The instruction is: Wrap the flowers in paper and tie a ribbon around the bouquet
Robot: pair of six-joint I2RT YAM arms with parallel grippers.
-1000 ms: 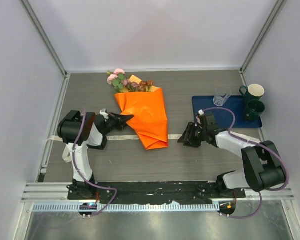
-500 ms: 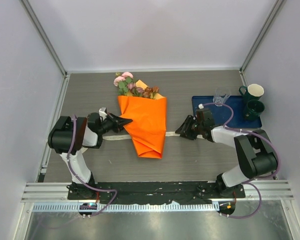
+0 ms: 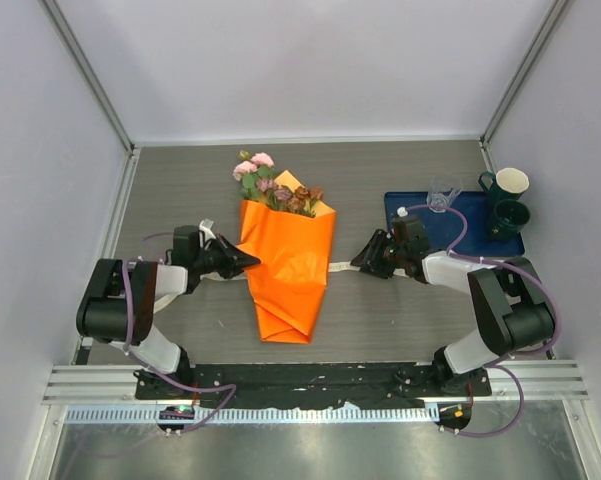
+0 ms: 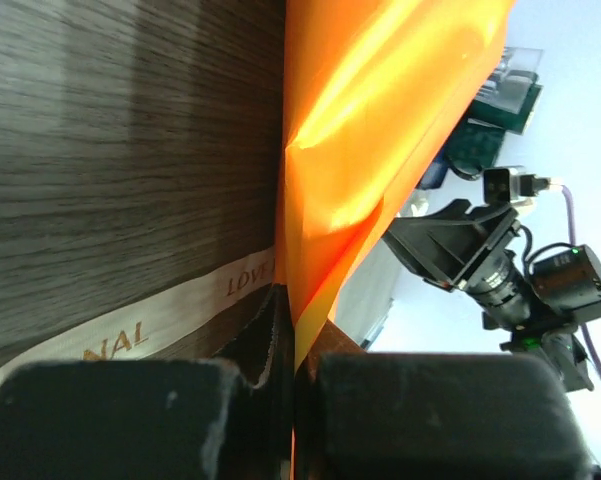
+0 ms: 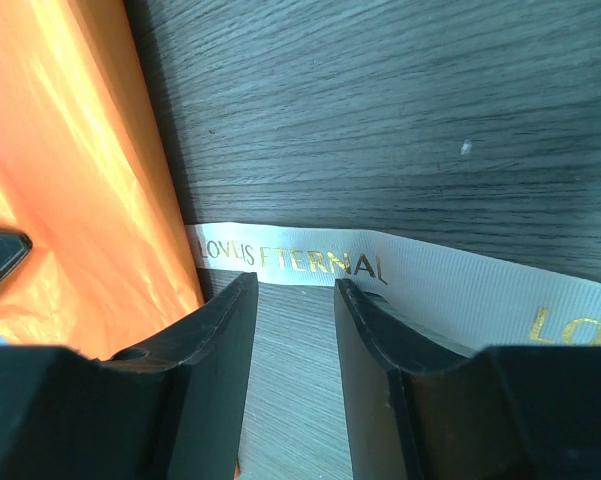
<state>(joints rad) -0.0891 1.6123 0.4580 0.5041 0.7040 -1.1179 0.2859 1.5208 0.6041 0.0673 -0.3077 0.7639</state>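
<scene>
the left tool (image 3: 246,260) lies low over the desk (image 3: 400,320) on the left side, clenched on the left edge of the paper (image 3: 292,250); in the left wrist view the orange edge runs down into the slit between its closed jaws. the bouquet (image 3: 280,305) lies flat in the middle of the desk, its narrow folded end toward the arms' bases. the flowers (image 3: 272,186) stick out of the far end, pink blooms to the left and brownish ones to the right. the ribbon (image 5: 410,280) lies flat on the desk with gold lettering along it, passing under the paper and showing on both sides. the right tool (image 3: 366,262) sits just right of the paper, released, its jaws parted with nothing gripped between them. its tips are down at the near edge of the ribbon; whether they touch it i cannot tell. farther right stands a blue tray (image 3: 475,238).
</scene>
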